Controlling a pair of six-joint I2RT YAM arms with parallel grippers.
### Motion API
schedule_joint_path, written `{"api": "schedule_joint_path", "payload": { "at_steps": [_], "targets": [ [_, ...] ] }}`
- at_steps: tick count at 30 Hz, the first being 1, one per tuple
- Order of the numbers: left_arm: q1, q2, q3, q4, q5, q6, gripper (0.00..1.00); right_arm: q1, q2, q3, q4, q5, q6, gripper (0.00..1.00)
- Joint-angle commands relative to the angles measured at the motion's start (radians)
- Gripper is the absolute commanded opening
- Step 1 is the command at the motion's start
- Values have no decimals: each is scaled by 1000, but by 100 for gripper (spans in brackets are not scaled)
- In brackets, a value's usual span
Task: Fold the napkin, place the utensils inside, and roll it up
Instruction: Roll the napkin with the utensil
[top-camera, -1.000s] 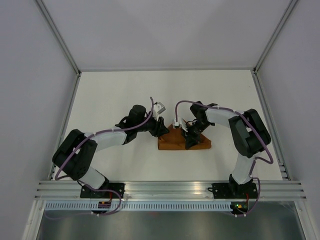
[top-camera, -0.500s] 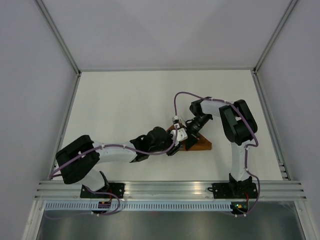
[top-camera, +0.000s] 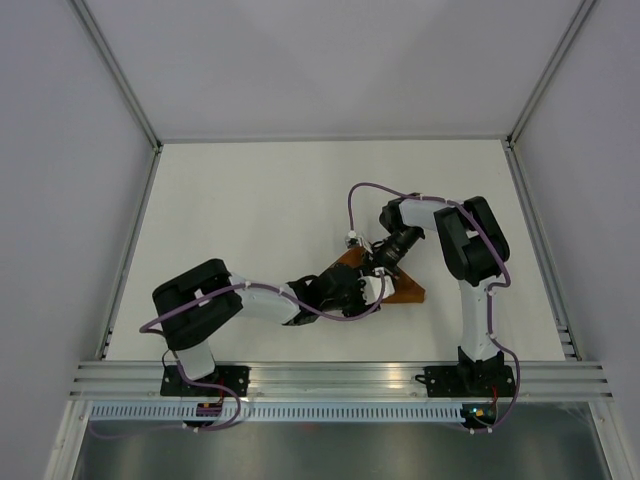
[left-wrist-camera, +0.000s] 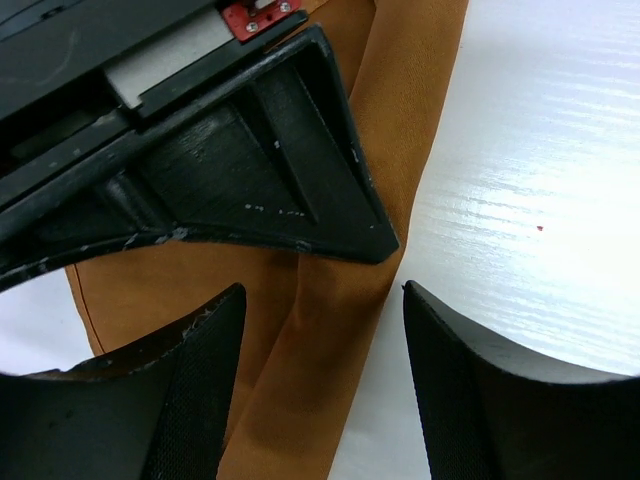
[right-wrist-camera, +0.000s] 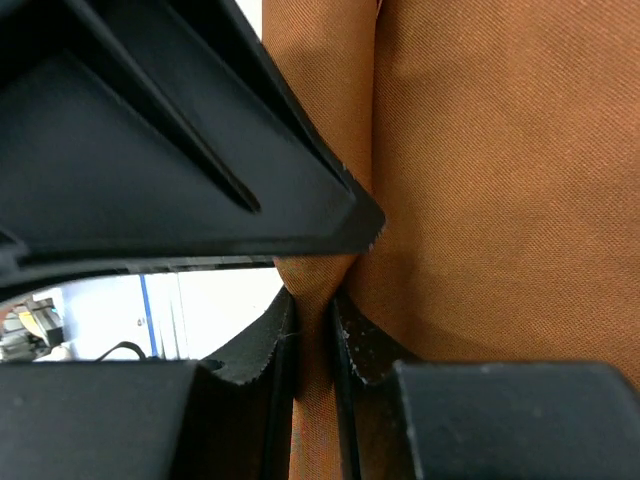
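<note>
The rust-orange napkin (top-camera: 400, 291) lies folded into a small wedge at the table's middle right, mostly hidden under both grippers. My right gripper (right-wrist-camera: 312, 320) is shut on a pinched fold of the napkin (right-wrist-camera: 480, 180); in the top view its fingers sit at the middle of the napkin's near part. My left gripper (left-wrist-camera: 320, 340) is open, its fingers either side of the napkin's rolled edge (left-wrist-camera: 330, 330), with the right gripper's body just ahead of it. In the top view it (top-camera: 352, 293) lies at the middle of the napkin's near edge. No utensils are visible.
The white table (top-camera: 250, 200) is ringed by a grey enclosure with metal corner posts (top-camera: 115, 70). An aluminium rail (top-camera: 330, 380) runs along the near edge. Both arms cross close together over the napkin.
My left arm has swung from the napkin's upper left round to its near side and stretched low across the table. My right gripper has stayed on the napkin, turning slightly.
</note>
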Motion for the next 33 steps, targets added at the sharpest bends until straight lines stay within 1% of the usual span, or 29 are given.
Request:
{"api": "schedule_joint_path", "payload": {
  "at_steps": [1,4,10,13,14,16,17,18,19,22,24,25,28,29,31,33],
  "targets": [
    [-15,31,47,15,-16,81,69,-5,63,5,93,119,-42,15],
    [-18,56,53,15,-17,88,68,-4,69,13,90,120,-39,15],
    [-18,105,64,-8,-11,82,58,-5,75,19,89,120,-33,15],
    [-18,128,81,-31,-3,67,43,-5,75,20,89,122,-31,15],
    [-18,134,82,-36,-3,61,32,-5,75,20,87,122,-33,15],
    [-17,146,90,-46,-3,56,22,-5,72,19,89,122,-33,15],
    [-17,149,95,-62,10,51,13,-5,72,20,89,122,-32,16],
    [-17,154,99,-71,24,50,10,-5,72,22,89,122,-31,16],
    [-14,162,108,-78,38,47,2,-5,70,22,89,120,-28,17],
    [-8,169,121,-112,79,42,2,-5,61,22,87,119,-25,20],
    [2,175,127,-129,113,36,2,-7,46,23,89,119,-21,25],
    [3,179,127,-132,124,32,2,-8,38,23,92,117,-16,30],
    [22,180,128,-151,181,19,2,-20,-2,26,93,114,1,39],
    [28,180,128,-155,194,9,2,-25,-14,33,90,106,4,44],
    [46,182,132,-169,233,1,2,-36,-42,48,75,96,5,48],
    [60,188,139,-184,263,-7,2,-46,-68,66,56,79,11,49]
  ]
}}
